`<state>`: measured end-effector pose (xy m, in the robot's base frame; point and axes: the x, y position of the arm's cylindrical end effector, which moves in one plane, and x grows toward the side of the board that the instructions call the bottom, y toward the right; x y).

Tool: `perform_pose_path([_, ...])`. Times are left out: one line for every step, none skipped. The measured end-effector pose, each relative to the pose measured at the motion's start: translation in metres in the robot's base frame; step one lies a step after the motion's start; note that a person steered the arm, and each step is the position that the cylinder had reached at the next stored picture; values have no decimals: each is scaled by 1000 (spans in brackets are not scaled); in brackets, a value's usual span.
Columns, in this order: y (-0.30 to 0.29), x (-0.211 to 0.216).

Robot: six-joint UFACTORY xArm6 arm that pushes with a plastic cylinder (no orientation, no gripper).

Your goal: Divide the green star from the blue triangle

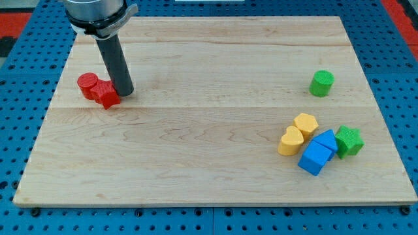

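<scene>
Wooden board (209,150) fills the frame, resting on a blue pegboard (26,72). Arm's dark rod descends at the view's upper left; my tip (124,93) rests on the board, touching the right side of the red star (108,96), with a red cylinder (87,85) just beside that on its left. The rod has no jaws and holds nothing; it only pushes. Cluster at the view's lower right, well apart from my tip: blue cube (315,158), blue triangle (325,141) touching it above, green star (349,140) pressed against the triangle's right edge, two yellow blocks (297,133) on the left. Green cylinder (321,83) stands alone above. Judgement: the star looks light, rigid and free-sliding, apt to rotate if struck off-centre. Best contact is its left flank, at the seam with the triangle, pushing toward the view's right.
</scene>
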<state>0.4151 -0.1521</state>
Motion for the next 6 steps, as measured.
perform_pose_path([91,31])
perform_pose_path([174,100])
perform_pose_path([233,144])
perform_pose_path([233,144])
perform_pose_path([246,179])
perform_pose_path([324,188])
